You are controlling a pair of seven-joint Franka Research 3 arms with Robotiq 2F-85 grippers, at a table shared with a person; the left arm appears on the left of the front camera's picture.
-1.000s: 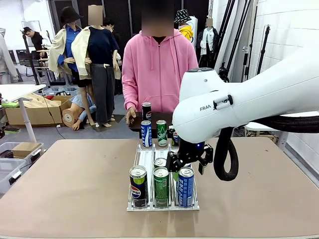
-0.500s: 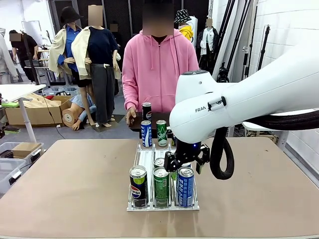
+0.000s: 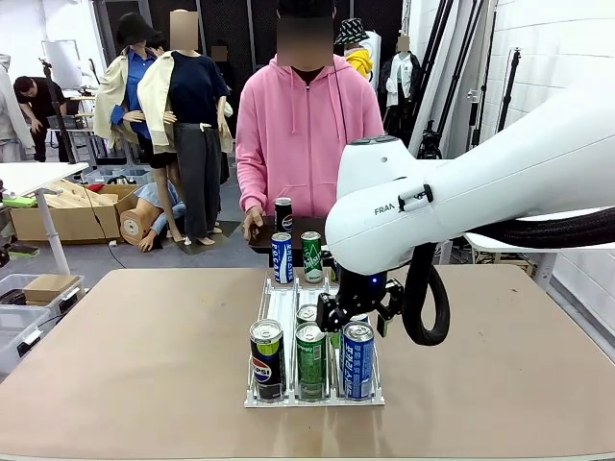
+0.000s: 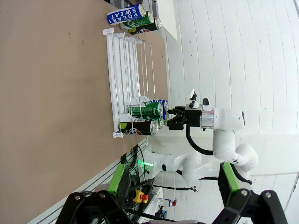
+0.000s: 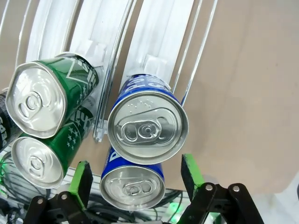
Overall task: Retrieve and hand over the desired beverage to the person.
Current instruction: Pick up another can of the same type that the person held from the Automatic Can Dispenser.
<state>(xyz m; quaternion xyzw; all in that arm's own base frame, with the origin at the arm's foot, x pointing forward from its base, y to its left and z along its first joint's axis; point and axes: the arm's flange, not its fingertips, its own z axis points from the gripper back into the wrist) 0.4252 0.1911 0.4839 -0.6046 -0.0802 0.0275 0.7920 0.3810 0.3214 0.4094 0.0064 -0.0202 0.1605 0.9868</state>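
A white wire rack (image 3: 288, 305) on the table holds cans in three lanes. At its near end stand a black Pepsi can (image 3: 267, 357), a green can (image 3: 310, 357) and a blue can (image 3: 357, 357), with more cans behind them. My right gripper (image 3: 354, 312) hangs open just behind the front blue can. In the right wrist view its green pads (image 5: 83, 179) flank two blue cans (image 5: 148, 128) from above, apart from them. The person (image 3: 307, 134) in pink stands at the far side, a hand by a black can (image 3: 282, 214). My left gripper (image 4: 174, 186) is open, holding nothing.
A blue can (image 3: 282, 257) and a green can (image 3: 311, 255) stand at the rack's far end. Bare brown table (image 3: 144, 365) stretches to both sides of the rack. My right arm's white body hangs over the table's right half.
My right arm has shifted a little left and settled lower over the blue cans in the right lane. The cans and the person's hand have not moved.
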